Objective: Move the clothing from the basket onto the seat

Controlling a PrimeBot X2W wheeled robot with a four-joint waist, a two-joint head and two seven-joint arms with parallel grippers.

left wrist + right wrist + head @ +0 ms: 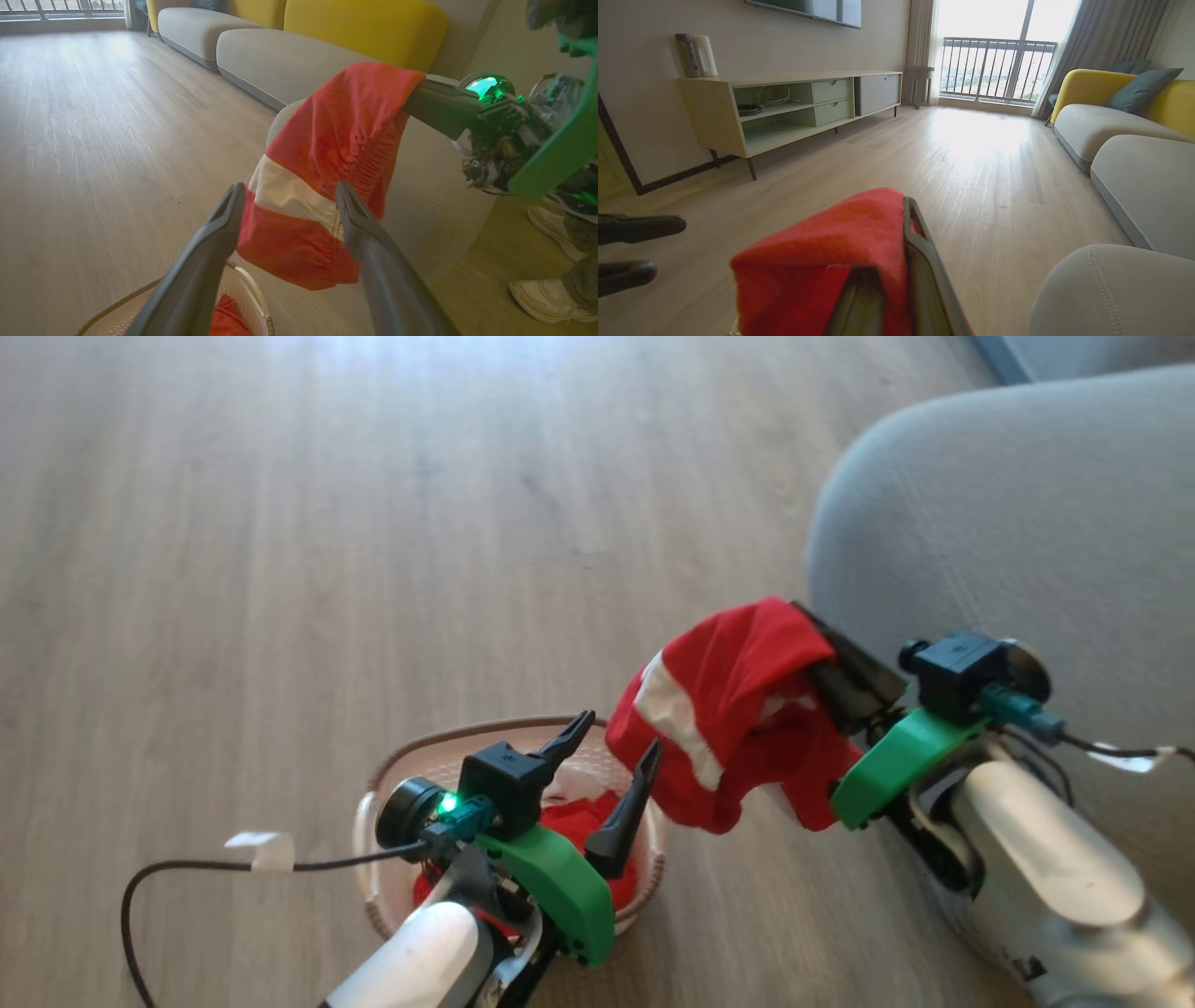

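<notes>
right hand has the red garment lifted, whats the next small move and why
Probably swing the right hand to its right and up over the seat before opening. It is shut on the red garment, which hangs between the basket and the seat's rounded edge, not over the cushion. Releasing here would likely drop it on the floor.

Clothing: soft matt red cloth, creased, with a white panel. Basket: cream perforated plastic, brown woven-look rim. Seat: matt grey upholstery fabric, pale stitching. Floor: smooth wood-grain boards, faint sheen. Fingers: dark matt plastic. Forearm: glossy pale shell.
</notes>
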